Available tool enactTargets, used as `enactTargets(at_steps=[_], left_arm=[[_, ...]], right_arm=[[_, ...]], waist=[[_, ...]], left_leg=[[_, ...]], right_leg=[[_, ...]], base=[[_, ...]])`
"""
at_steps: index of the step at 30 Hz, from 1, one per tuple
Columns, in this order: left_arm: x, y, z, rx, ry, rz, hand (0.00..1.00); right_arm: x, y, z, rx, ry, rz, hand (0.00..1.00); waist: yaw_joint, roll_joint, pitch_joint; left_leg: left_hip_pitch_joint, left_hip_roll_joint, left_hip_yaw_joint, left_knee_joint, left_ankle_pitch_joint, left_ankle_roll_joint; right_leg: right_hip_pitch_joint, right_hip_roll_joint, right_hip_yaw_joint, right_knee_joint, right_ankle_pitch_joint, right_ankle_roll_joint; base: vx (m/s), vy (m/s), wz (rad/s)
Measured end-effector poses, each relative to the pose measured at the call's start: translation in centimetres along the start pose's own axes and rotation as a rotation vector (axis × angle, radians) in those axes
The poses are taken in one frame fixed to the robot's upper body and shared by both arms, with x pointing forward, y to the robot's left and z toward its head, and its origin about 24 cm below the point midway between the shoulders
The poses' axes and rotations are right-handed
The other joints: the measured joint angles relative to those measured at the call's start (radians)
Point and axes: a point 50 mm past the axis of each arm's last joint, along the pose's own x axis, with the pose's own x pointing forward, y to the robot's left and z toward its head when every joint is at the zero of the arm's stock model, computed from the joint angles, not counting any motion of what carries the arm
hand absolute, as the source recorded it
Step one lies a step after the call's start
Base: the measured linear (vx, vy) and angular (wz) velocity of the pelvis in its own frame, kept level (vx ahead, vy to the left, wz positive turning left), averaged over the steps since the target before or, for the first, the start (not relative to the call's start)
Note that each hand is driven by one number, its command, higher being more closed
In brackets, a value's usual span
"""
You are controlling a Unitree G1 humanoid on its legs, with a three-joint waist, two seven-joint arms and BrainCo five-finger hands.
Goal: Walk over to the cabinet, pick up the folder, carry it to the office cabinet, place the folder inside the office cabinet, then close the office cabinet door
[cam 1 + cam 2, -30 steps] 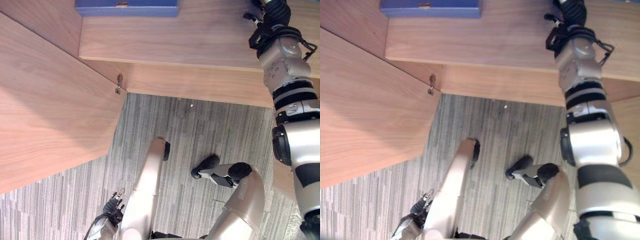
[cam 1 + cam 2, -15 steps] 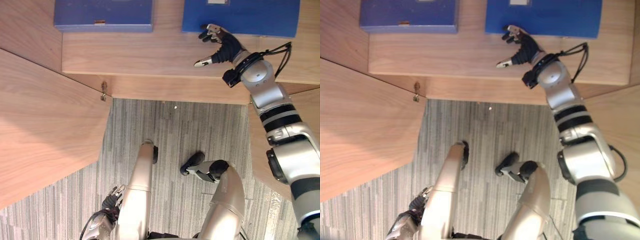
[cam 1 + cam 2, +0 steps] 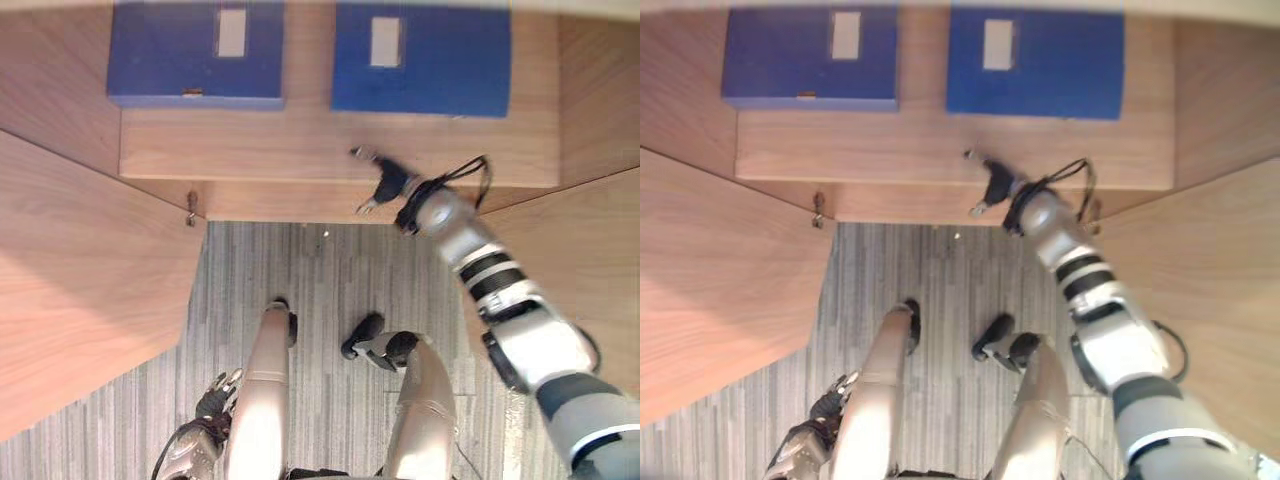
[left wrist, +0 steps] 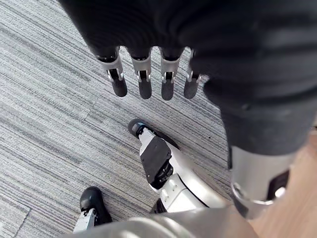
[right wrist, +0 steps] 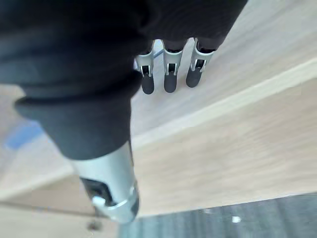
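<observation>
1. The right hand (image 3: 383,182) hangs over the front edge of the shelf (image 3: 300,140). Its fingers (image 5: 171,74) are straight and loose and hold nothing. The left hand (image 4: 144,84) hangs low over the floor (image 3: 330,270), equally slack and empty.
2. Two blue folders lie flat at the back of the shelf. The folder (image 3: 420,60) at the shelf's right end is probably the one delivered, though nothing clearly sets it apart from the second folder (image 3: 195,55) at the left end.
3. Placing looks done, so closing is the step in hand.
4. First draw the right hand fully clear of the shelf's front edge, or a door will catch it.
5. Push the right door (image 3: 590,250), which stands wide off the shelf's right end, with flat fingers in one steady arc. The left door (image 3: 80,280) needs the same.
</observation>
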Motion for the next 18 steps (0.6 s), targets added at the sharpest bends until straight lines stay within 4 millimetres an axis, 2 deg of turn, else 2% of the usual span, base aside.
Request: enactTargets(at_steps=[2,3,4,5,6,7,8,10,12,14,15,16,17,18], left_arm=[[-0.1,0.6,-0.4,-0.012,0.019,0.041,0.0],[-0.1,0.8,-0.5,-0.016,0.023,0.051,0.0],[-0.2,1.2,-0.7,-0.021,0.032,0.076,0.0],[-0.3,1.3,-0.7,-0.02,0.035,0.087,0.0],[-0.3,1.4,-0.8,-0.016,0.037,0.092,0.0],[-0.4,1.6,-1.0,-0.005,0.045,0.107,0.0],[-0.5,2.0,-1.2,0.011,0.057,0.121,0.0],[-0.7,2.6,-1.2,0.054,0.071,0.144,0.0],[-1.0,3.8,-1.5,0.121,0.104,0.176,0.0],[-1.2,4.1,-1.7,0.131,0.111,0.182,0.0],[-1.1,3.6,-1.8,0.174,0.105,0.161,0.0],[-1.0,3.2,-1.9,0.19,0.102,0.149,0.0],[-0.9,2.7,-2.1,0.214,0.1,0.13,0.0],[-0.8,1.7,-2.6,0.246,0.097,0.11,0.0]], right_arm=[[0.1,4.0,1.1,-0.129,0.013,0.08,0.0],[0.0,5.3,1.5,-0.16,0.012,0.114,0.0],[-0.6,9.4,1.9,-0.223,0.025,0.265,0.0],[-2.0,14.1,2.0,-0.239,0.039,0.431,0.0],[-2.9,16.4,2.1,-0.237,0.045,0.509,0.0],[-5.2,20.8,2.8,-0.209,0.032,0.661,0.0],[-7.3,23.9,3.6,-0.2,0.013,0.757,0.0],[-9.0,25.9,4.3,-0.242,-0.023,0.813,0.0],[-9.9,26.9,4.5,-0.264,-0.041,0.84,0.0],[-11.3,28.0,3.7,-0.186,-0.002,0.887,0.0],[-12.5,29.0,2.4,0.027,0.101,0.901,0.0],[-13.2,29.4,1.7,0.122,0.162,0.897,0.0],[-14.3,30.1,0.2,0.285,0.282,0.874,0.0],[-15.8,30.7,-1.5,0.536,0.472,0.778,0.0]], waist=[[-0.006,-0.013,-0.009],[-0.007,-0.018,-0.012],[-0.003,-0.03,-0.019],[0.004,-0.032,-0.021],[0.009,-0.034,-0.022],[0.008,-0.037,-0.023],[0.008,-0.038,-0.024],[-0.007,-0.046,-0.034],[-0.027,-0.058,-0.081],[-0.053,-0.06,-0.142],[-0.072,-0.059,-0.175],[-0.079,-0.056,-0.189],[-0.086,-0.052,-0.207],[-0.098,-0.048,-0.219]], left_leg=[[0.076,0.008,0.002,-0.068,0.018,-0.005],[0.101,0.012,0.006,-0.092,0.024,-0.006],[0.152,0.018,0.014,-0.145,0.039,-0.01],[0.204,0.025,0.015,-0.194,0.053,-0.012],[0.228,0.029,0.02,-0.22,0.06,-0.015],[0.279,0.038,0.034,-0.276,0.077,-0.016],[0.34,0.054,0.057,-0.334,0.095,-0.019],[0.44,0.073,0.095,-0.438,0.13,-0.026],[0.525,0.087,0.105,-0.56,0.178,-0.043],[0.621,0.1,0.104,-0.68,0.222,-0.059],[0.683,0.101,0.105,-0.745,0.248,-0.063],[0.705,0.1,0.105,-0.763,0.253,-0.063],[0.731,0.1,0.107,-0.779,0.254,-0.063],[0.758,0.097,0.112,-0.784,0.254,-0.063]], right_leg=[[0.076,0.023,-0.019,-0.071,0.02,0.003],[0.1,0.031,-0.024,-0.095,0.027,0.005],[0.147,0.042,-0.036,-0.142,0.04,0.008],[0.198,0.061,-0.048,-0.195,0.054,0.013],[0.221,0.07,-0.054,-0.221,0.062,0.015],[0.265,0.09,-0.06,-0.277,0.08,0.02],[0.312,0.114,-0.062,-0.34,0.105,0.024],[0.386,0.155,-0.063,-0.442,0.143,0.026],[0.459,0.209,-0.07,-0.563,0.189,0.028],[0.551,0.266,-0.086,-0.69,0.233,0.026],[0.61,0.287,-0.093,-0.752,0.252,0.03],[0.631,0.294,-0.095,-0.772,0.259,0.032],[0.66,0.304,-0.094,-0.801,0.27,0.036],[0.695,0.311,-0.09,-0.837,0.287,0.04]], base=[[0.06,-0.016,-0.02],[0.08,-0.03,-0.07],[0.06,-0.025,-0.04],[0.09,-0.039,-0.03],[0.09,-0.038,-0.06],[0.12,-0.046,-0.27],[0.13,-0.048,-0.36],[0.12,-0.064,-0.45],[0.1,-0.093,-0.21],[0.16,-0.114,0.02],[0.17,-0.093,0.07],[0.11,-0.022,0.05],[0.1,0.025,-0.02],[0.09,0.049,-0.09]])
